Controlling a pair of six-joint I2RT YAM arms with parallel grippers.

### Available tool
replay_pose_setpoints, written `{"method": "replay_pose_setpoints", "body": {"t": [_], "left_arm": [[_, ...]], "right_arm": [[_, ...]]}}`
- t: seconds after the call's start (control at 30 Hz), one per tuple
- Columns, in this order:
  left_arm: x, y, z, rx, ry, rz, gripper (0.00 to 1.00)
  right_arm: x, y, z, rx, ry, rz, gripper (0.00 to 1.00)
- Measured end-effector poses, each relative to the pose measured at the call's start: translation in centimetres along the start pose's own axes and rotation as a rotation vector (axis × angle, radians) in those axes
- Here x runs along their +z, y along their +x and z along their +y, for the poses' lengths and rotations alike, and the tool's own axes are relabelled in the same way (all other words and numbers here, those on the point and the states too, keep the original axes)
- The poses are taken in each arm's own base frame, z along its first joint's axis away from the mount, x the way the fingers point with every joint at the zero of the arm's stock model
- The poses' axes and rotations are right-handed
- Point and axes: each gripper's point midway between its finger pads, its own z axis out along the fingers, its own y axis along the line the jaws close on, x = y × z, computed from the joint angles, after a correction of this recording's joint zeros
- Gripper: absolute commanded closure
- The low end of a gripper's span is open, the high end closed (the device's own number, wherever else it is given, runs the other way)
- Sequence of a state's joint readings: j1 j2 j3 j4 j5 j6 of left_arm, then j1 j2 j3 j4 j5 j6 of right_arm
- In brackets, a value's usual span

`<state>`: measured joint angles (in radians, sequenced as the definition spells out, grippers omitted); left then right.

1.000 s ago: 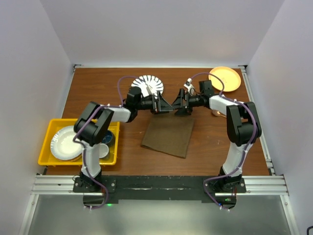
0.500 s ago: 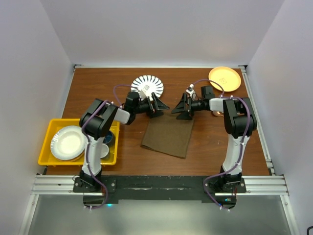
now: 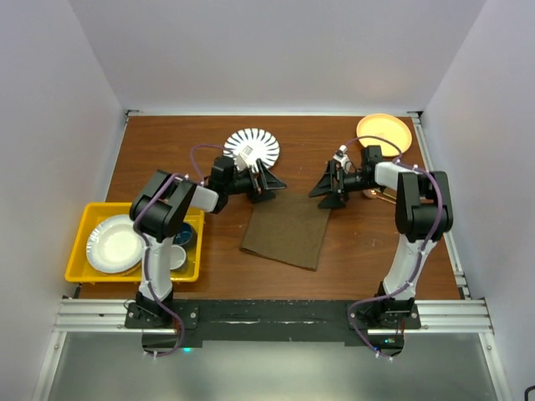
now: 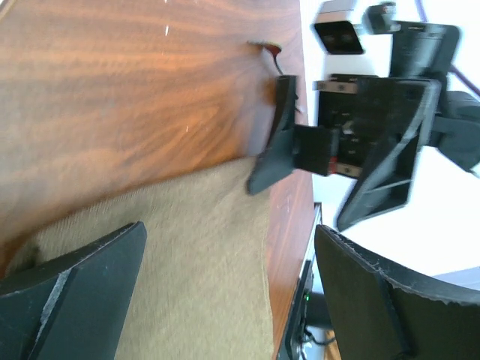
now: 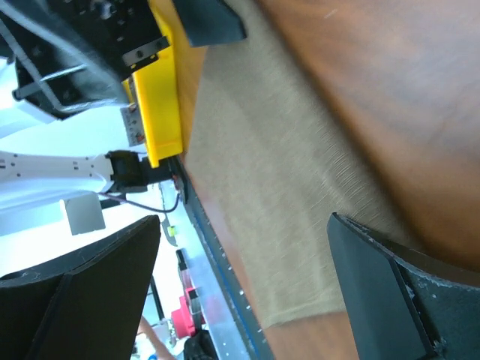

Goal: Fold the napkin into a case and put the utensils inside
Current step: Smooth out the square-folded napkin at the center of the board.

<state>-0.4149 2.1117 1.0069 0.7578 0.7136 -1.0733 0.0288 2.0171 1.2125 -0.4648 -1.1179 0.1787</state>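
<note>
The olive-brown napkin (image 3: 287,231) lies flat on the table as a folded rectangle, and it also shows in the left wrist view (image 4: 172,255) and the right wrist view (image 5: 300,187). My left gripper (image 3: 276,185) is open and empty just past the napkin's far left corner (image 4: 229,232). My right gripper (image 3: 323,195) is open and empty just past the far right corner (image 5: 244,221). The two grippers face each other. A copper-toned utensil (image 3: 379,195) peeks out beside the right arm. The silvery one is hidden.
A striped plate (image 3: 252,146) sits behind the left gripper. An orange plate (image 3: 384,134) is at the far right corner. A yellow tray (image 3: 84,225) with a white plate and cups stands at the left edge.
Both grippers have drawn apart from over the napkin's far edge, the left going left and the right going right. The napkin stays flat.
</note>
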Motion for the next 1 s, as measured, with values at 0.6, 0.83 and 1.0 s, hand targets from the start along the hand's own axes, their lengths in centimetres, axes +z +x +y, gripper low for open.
{"method": "replay_pose_setpoints", "body": {"t": [0.6, 0.83, 1.0], "left_arm": [[-7.5, 9.9, -1.7, 0.000, -0.054, 0.221, 0.00], [-8.2, 10.9, 0.1, 0.013, -0.040, 0.274, 0.00], [-9.2, 10.2, 0.1, 0.134, -0.053, 0.270, 0.00]], "right_arm": [[2.8, 3.4, 2.2, -0.038, 0.026, 0.065, 0.02], [2.8, 3.9, -0.1, -0.033, 0.066, 0.093, 0.05], [2.3, 4.3, -1.0, -0.058, 0.091, 0.106, 0.33]]}}
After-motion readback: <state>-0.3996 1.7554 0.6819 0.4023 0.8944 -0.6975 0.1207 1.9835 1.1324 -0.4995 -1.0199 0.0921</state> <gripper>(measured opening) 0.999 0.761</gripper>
